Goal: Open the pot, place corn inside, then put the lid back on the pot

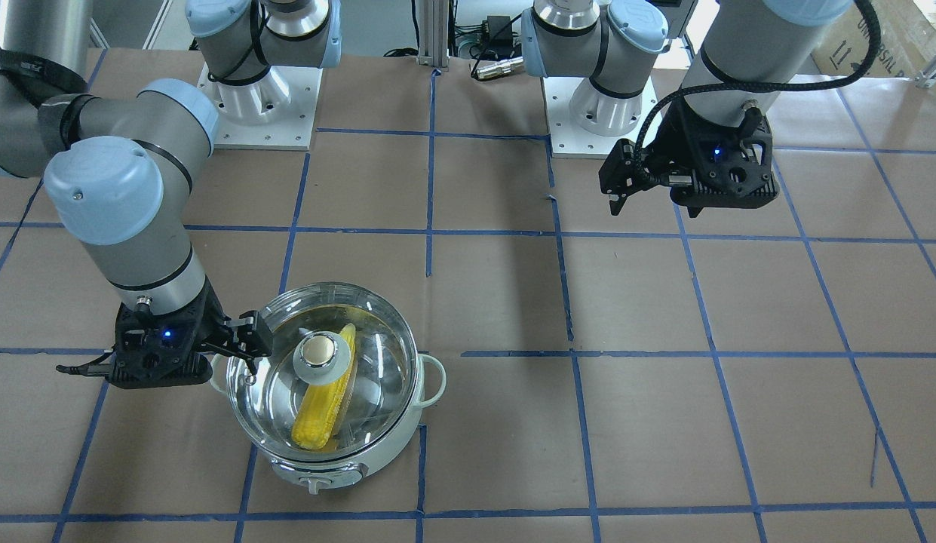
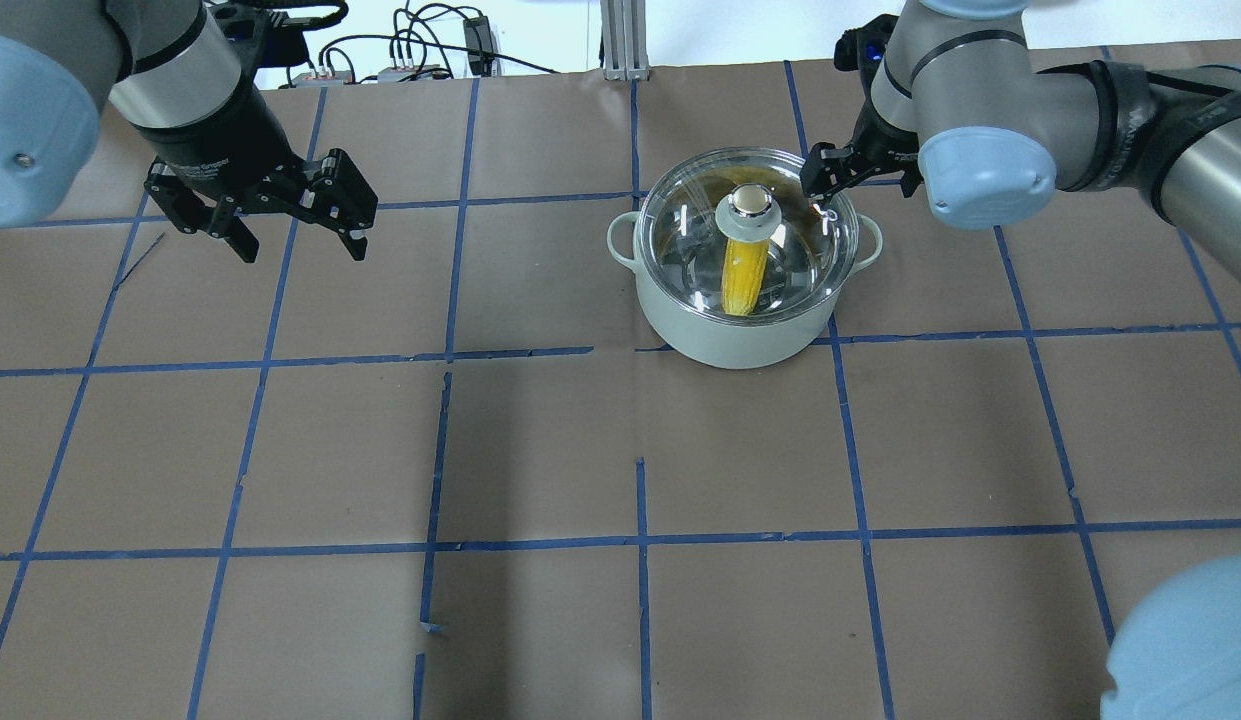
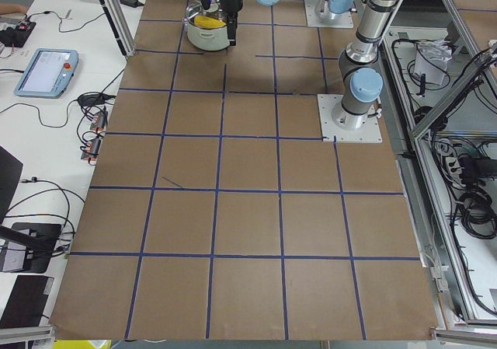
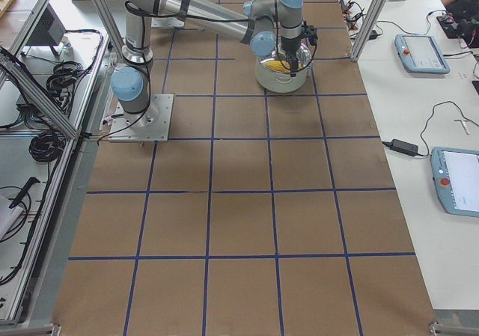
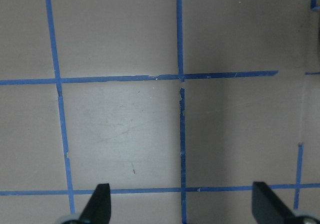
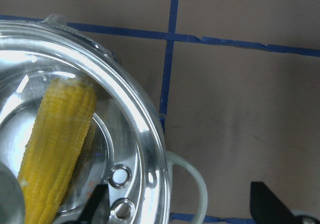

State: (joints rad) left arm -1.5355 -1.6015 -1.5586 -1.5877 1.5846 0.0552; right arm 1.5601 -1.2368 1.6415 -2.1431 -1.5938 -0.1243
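in the front-facing view the right gripper (image 1: 245,351) is seen at the edge of the lid (image 1: 377,354), its fingers spread and holding nothing. if it were drawn away low or sideways, the glass could be clipped and the lid knocked askew on the pot (image 1: 396,445). in the overhead view the corn (image 2: 742,280) is seen lying inside the pot under the lid, which looks seated (whether it sits flush all round cannot be told). the left gripper (image 2: 300,240) is held wide open and empty over the table (image 2: 540,450), well apart from the pot. in the side views nothing further can be made out. in the right wrist view the cob is shown under the glass, and a loop handle (image 6: 200,184) lies between the parted fingers, so a snag there could drag the pot. in the left wrist view only taped paper is seen between widely parted fingers.
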